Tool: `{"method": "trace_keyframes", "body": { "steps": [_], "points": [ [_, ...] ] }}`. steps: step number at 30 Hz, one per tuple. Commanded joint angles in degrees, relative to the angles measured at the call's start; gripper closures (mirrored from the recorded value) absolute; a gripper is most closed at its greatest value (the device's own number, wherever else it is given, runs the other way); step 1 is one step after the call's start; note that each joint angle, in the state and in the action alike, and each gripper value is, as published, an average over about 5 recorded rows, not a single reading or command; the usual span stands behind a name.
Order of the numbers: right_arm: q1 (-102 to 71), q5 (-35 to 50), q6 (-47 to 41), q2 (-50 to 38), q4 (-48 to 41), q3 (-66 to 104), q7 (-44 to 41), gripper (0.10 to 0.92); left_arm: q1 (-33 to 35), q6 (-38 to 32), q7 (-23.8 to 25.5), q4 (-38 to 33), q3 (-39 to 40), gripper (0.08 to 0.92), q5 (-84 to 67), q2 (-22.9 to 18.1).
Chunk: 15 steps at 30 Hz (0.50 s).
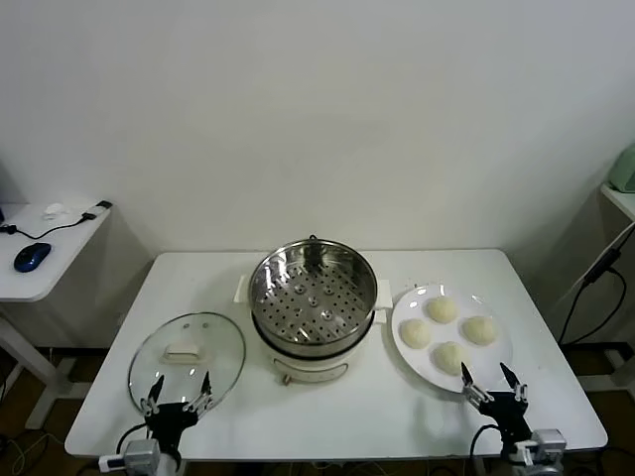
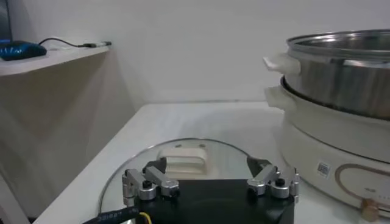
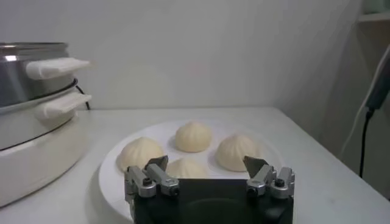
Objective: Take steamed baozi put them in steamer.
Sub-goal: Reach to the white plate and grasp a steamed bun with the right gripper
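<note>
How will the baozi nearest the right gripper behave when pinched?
The nearest baozi looks like soft dough, so it probably dents under hard pinching. Its domed, smooth top may slip from the open right gripper. Resting flat on the plate, it seems unlikely to roll.

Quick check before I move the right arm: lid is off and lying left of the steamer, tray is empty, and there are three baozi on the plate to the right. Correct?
Not quite: the plate holds four baozi, not three, as the head view shows. The rest stands: the glass lid lies left of the steamer, and its perforated tray is empty.
</note>
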Motion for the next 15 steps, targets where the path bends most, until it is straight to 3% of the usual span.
{"method": "trace_keyframes", "body": {
  "steps": [1, 5, 9, 12, 15],
  "points": [
    [12.38, -1.53, -8.9, -6.64, -2.52, -0.87, 1.65, 0.203, 0.17, 0.8, 0.03, -0.83, 0.3, 0.177, 0.22, 0.12],
    [25.26, -2.35, -11.56, -16.1, -9.63, -5.12, -3.03, 0.203, 0.47, 0.41, 0.13, -1.09, 0.74, 0.177, 0.24, 0.53],
    [40.22, -4.99, -12.53, -28.35, -19.02, -15.8, -14.36, 0.203, 0.75, -0.35, 0.19, -1.01, 0.99, 0.177, 0.14, 1.01],
    [51.07, -6.1, -8.81, -38.36, -25.18, -28.71, -28.33, 0.203, 0.79, -0.55, 0.15, -0.79, 1.06, 0.177, 0.02, 1.19],
    [62.13, -7.47, 0.83, -45.96, -30.36, -43.36, -45.96, 0.203, 0.81, -0.63, 0.14, -0.7, 1.14, 0.177, -0.07, 1.17]
  ]
}}
